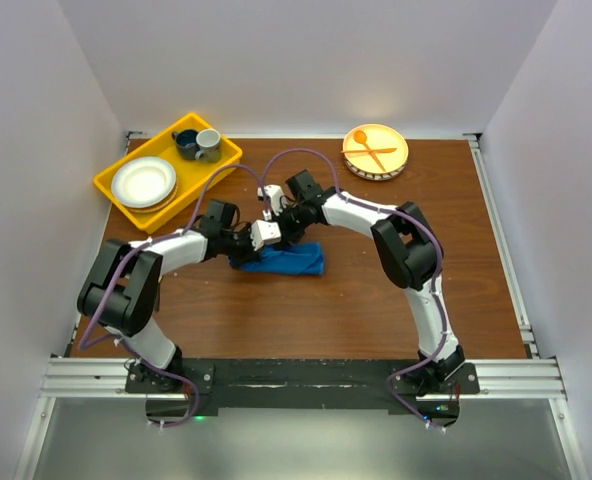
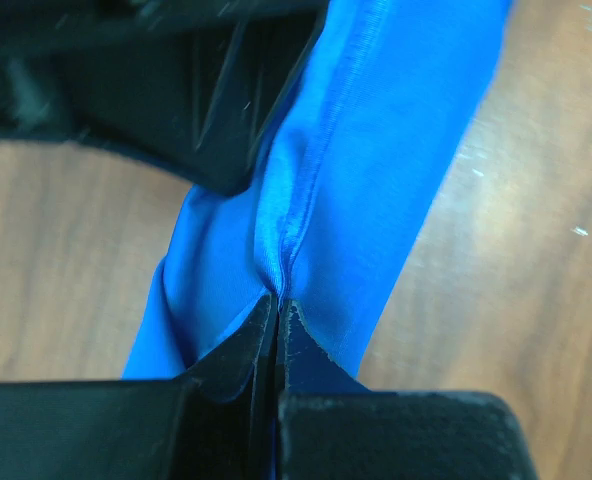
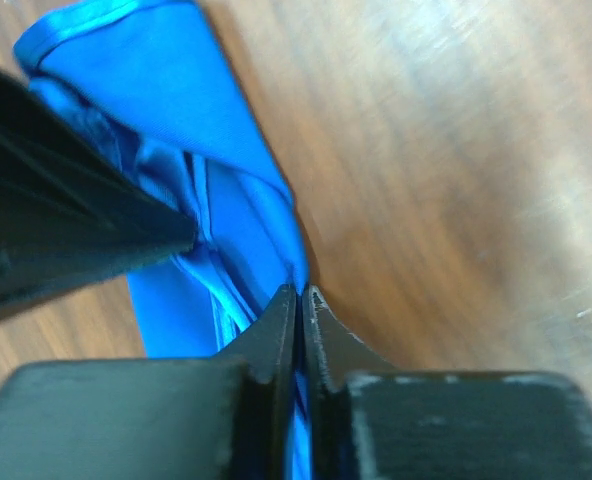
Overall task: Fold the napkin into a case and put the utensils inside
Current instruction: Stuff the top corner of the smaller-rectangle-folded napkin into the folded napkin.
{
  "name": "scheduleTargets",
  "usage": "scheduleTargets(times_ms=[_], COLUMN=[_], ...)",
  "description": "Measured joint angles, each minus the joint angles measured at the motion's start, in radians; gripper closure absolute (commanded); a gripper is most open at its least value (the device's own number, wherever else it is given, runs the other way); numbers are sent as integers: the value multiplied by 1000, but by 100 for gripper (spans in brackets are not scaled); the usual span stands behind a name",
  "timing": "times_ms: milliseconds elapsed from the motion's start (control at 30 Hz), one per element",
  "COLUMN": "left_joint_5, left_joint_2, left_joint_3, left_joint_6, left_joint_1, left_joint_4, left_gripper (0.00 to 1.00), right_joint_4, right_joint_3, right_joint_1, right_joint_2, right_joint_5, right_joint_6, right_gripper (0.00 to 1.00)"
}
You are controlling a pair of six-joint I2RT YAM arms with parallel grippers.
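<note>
Near the middle of the wooden table (image 1: 376, 300), the blue napkin (image 1: 286, 262) lies bunched in a narrow heap, with the left gripper (image 2: 276, 305) and the right gripper (image 3: 301, 295), jaws pressed together, each pinching 1 fold of it.

Bright even light, sheen on napkin (image 2: 376, 150), glare on table (image 3: 521, 150)

No legible text or markings
</note>
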Motion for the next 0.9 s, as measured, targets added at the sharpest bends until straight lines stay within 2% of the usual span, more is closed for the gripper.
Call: scheduleTargets(times_ms=[267,900], left_joint_5=[6,-2], left_joint_2=[-102,-97], left_joint_3=[-83,-78], left_joint_6=[-36,-79], left_joint_1=[0,0], left_joint_4=[-36,-16], left_gripper=[100,100], right_joint_4=[18,23], right_joint_3=[-153,-163], right_joint_1=[35,39], right_joint_2=[-93,-98], right_joint_5=[-35,-50], right_joint_6=[-45,-97], right_gripper=[100,100])
